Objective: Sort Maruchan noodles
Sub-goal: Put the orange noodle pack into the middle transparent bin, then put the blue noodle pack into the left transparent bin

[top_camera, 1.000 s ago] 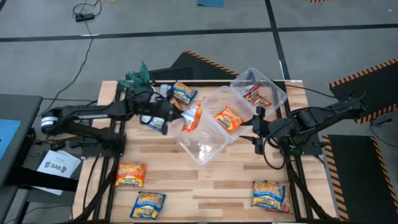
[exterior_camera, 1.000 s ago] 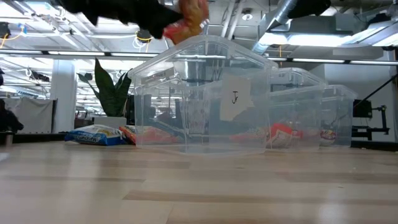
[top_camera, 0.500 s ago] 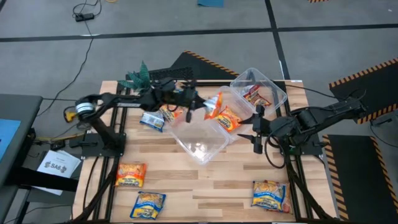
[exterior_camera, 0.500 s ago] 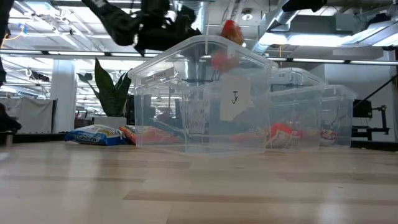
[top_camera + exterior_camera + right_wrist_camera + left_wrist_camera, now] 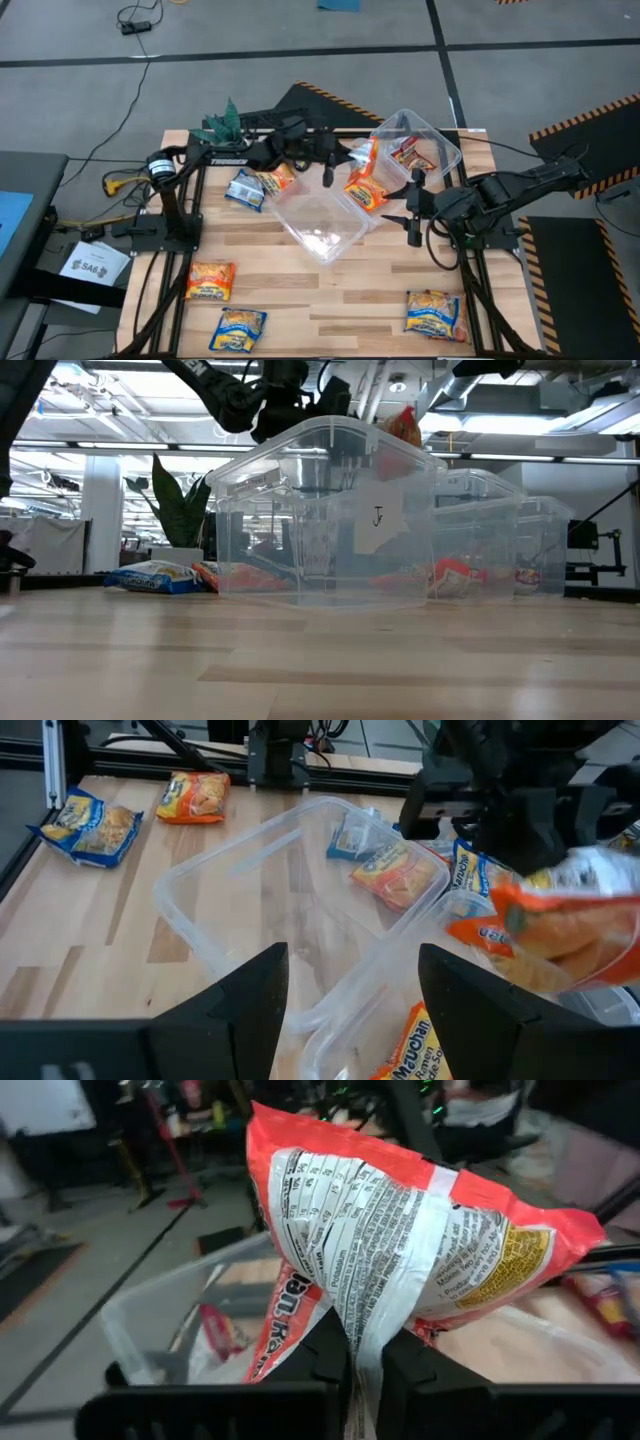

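Gripper on the left arm (image 5: 352, 163), seen from above, is clamped on an orange packet (image 5: 366, 160) and held over the tubs, above the middle tub (image 5: 352, 200), which already holds an orange packet, probably so like joins like; the right gripper (image 5: 412, 208) waits beside the tubs, fingers spread and empty. More packets lie loose on the wooden bench (image 5: 330, 290), near its corners. At table level the orange packet (image 5: 404, 426) hangs behind the rim of the nearest clear tub (image 5: 325, 510), with a potted plant (image 5: 180, 505) and a lit workshop ceiling behind. On the left wrist, the fingers (image 5: 325, 1355) pinch the packet's back seam (image 5: 385, 1230). From the right wrist, open fingers (image 5: 470, 985) face the empty tub (image 5: 260, 910); which tub is the target I cannot quite tell.
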### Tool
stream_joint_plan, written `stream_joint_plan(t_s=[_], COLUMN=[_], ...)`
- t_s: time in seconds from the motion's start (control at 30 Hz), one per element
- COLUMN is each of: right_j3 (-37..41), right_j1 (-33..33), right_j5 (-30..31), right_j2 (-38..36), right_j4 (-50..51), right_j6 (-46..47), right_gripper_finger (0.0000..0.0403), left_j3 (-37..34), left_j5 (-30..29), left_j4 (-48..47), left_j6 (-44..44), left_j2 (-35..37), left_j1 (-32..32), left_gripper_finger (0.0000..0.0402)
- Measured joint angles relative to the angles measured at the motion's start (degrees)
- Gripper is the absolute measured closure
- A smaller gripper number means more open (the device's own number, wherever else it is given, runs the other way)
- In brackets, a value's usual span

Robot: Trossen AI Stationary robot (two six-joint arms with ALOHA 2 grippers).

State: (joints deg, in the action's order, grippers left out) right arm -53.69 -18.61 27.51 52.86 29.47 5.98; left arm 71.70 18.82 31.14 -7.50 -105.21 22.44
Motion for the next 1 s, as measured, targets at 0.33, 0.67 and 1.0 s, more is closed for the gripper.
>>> stream_joint_plan(t_s=[0.33, 0.67, 1.0], right_j3=[0.0, 0.0, 0.0], right_j1=[0.0, 0.0, 0.0], right_j5=[0.0, 0.0, 1.1], right_j2=[0.0, 0.0, 0.0], right_j4=[-2.1, -2.5, -2.2], right_j6=[0.0, -0.4, -0.7], right_gripper_finger=[0.0158, 0.0158, 0.0158], left_j3=[0.0, 0.0, -0.1], left_j5=[0.2, 5.5, 7.9], left_j4=[-2.1, -2.9, -18.5], left_j6=[4.6, 9.9, 12.5], left_j2=[0.0, 0.7, 12.4], left_j1=[0.0, 0.0, 1.5], left_gripper_finger=[0.0213, 0.0097, 0.0095])
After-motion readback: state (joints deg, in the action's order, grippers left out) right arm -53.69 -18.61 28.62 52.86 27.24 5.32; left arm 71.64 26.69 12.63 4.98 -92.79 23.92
